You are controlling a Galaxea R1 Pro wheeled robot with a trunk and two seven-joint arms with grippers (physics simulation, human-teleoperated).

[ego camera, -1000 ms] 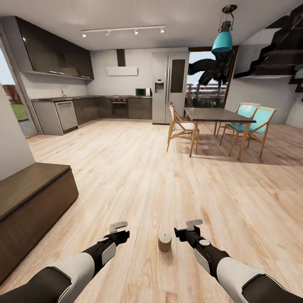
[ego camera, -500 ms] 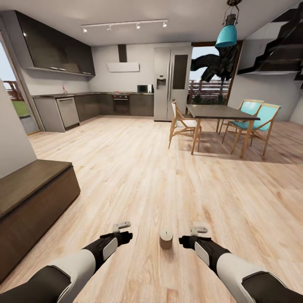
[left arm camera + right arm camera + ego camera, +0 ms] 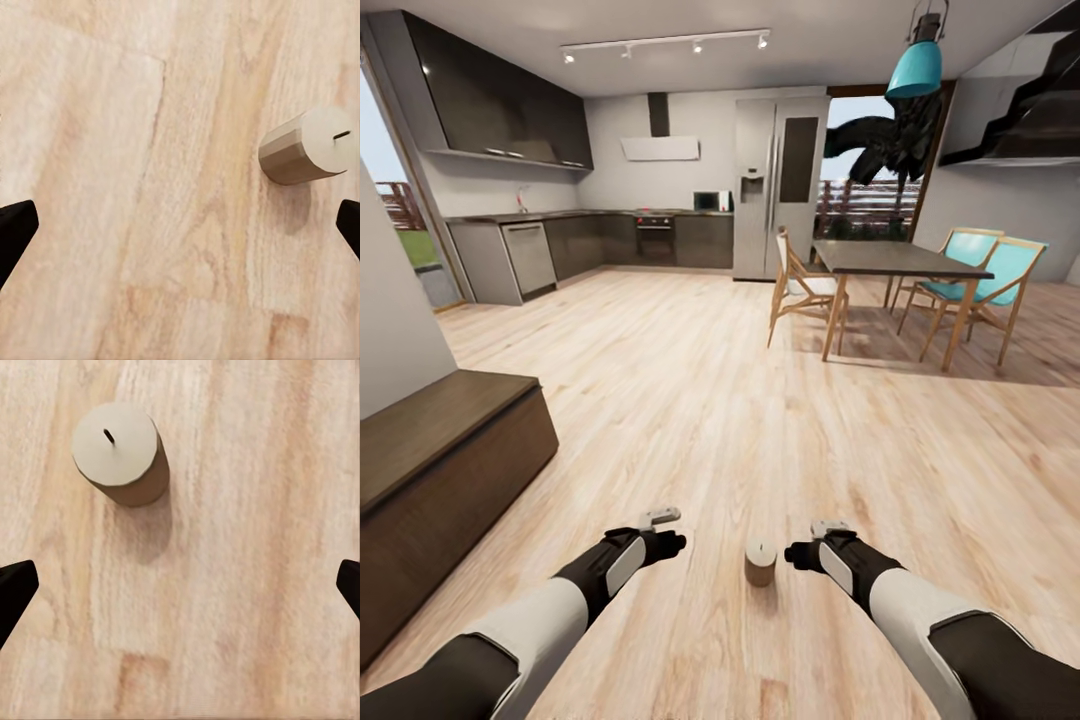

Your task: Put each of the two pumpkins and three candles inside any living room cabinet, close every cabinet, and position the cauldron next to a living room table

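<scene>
A: How is the candle (image 3: 760, 562) to be described?

B: A short, squat cylinder is seen, beige-tan on its faceted side, with a paler flat top in which a small dark wick (image 3: 109, 436) is set. It is stood upright on the pale wooden floor (image 3: 690, 400), and a soft shadow is cast beside it.

A: And where is it placed among the arms?

B: It is found between the two grippers, apart from both. The left gripper (image 3: 668, 531) is held near it on one side, the right gripper (image 3: 812, 541) on the other. In each wrist view the black fingertips (image 3: 16, 585) are spread wide at the edges, so both are released and nothing is held.

A: What is seen further out?

B: A low dark-brown cabinet (image 3: 440, 480) is set along the left wall; a dining table (image 3: 890, 262) with chairs and a dark kitchen are seen beyond.
</scene>
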